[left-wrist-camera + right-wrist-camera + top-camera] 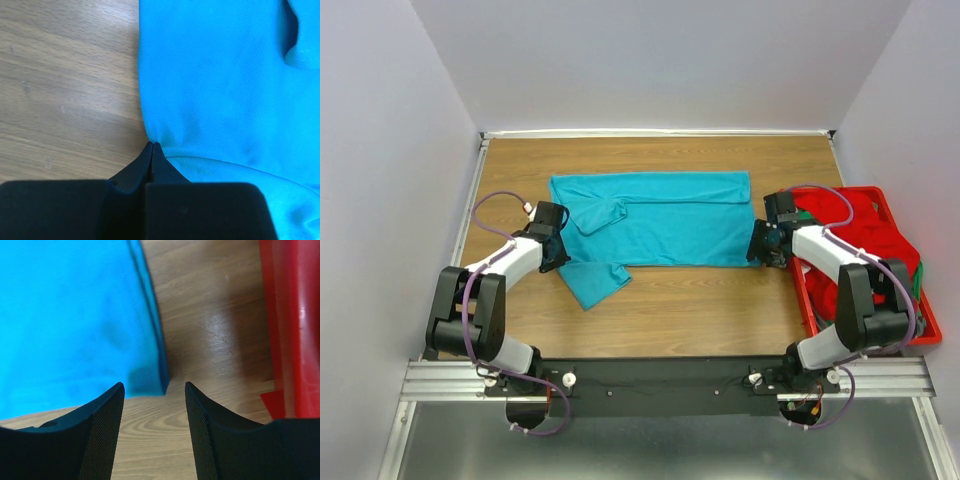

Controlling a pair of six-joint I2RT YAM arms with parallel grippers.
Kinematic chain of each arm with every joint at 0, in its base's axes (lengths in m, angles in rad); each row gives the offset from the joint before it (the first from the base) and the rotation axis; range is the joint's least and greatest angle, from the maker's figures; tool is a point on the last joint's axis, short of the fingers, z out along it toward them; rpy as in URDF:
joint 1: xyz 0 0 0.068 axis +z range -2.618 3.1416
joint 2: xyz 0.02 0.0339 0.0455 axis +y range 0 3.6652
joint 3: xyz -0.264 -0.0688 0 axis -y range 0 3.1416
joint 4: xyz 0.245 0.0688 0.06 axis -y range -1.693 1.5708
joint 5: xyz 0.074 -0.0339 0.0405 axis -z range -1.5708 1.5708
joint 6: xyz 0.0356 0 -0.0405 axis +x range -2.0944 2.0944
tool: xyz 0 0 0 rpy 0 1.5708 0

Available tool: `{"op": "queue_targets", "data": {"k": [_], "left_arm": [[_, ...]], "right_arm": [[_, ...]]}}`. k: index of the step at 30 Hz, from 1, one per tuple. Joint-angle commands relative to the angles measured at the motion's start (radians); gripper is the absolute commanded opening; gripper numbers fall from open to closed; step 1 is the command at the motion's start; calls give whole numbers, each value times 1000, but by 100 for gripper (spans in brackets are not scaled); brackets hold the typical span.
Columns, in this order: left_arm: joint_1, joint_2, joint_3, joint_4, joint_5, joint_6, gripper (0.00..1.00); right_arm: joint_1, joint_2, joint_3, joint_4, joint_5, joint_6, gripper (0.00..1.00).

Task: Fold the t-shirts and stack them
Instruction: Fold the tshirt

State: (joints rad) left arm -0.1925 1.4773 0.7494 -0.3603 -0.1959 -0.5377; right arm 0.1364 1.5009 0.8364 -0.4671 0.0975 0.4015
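Observation:
A teal t-shirt (655, 220) lies spread on the wooden table, its top part folded over and one sleeve (595, 282) sticking out at the lower left. My left gripper (556, 256) is at the shirt's left edge. In the left wrist view its tips (151, 145) are shut, pinching the edge of the teal cloth (225, 90). My right gripper (761, 250) is at the shirt's lower right corner. In the right wrist view it (154, 386) stands open, with that corner (150, 382) between the fingertips. Red t-shirts (860, 225) are heaped in the crate.
A red plastic crate (924, 335) stands at the right table edge, close beside my right arm; its wall (292, 330) shows in the right wrist view. Some green cloth (918, 275) hangs at its far side. White walls enclose the table (700, 310) on three sides.

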Motion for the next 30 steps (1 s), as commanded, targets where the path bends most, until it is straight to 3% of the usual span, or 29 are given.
{"op": "queue_targets", "data": {"k": [1,10,16,23,30], "left_arm": [[10,-12,-24,-16,-23,21,0],[10,-18,-25,-12,-22,21,0],[11,-17,-22,-14,-25,18,0],[24,-32,-22,-16,-1,15,0],[44,-97,24,-54,39,25,0]], "right_arm": [[5,41,-3,-24,63,40,59],[5,67,-6,-4,31,49,51],[5,79,-34,-1,30,60,33],[6,52,-46,-2,25,66,1],[5,1,6,-21,-12,45,1]]}}
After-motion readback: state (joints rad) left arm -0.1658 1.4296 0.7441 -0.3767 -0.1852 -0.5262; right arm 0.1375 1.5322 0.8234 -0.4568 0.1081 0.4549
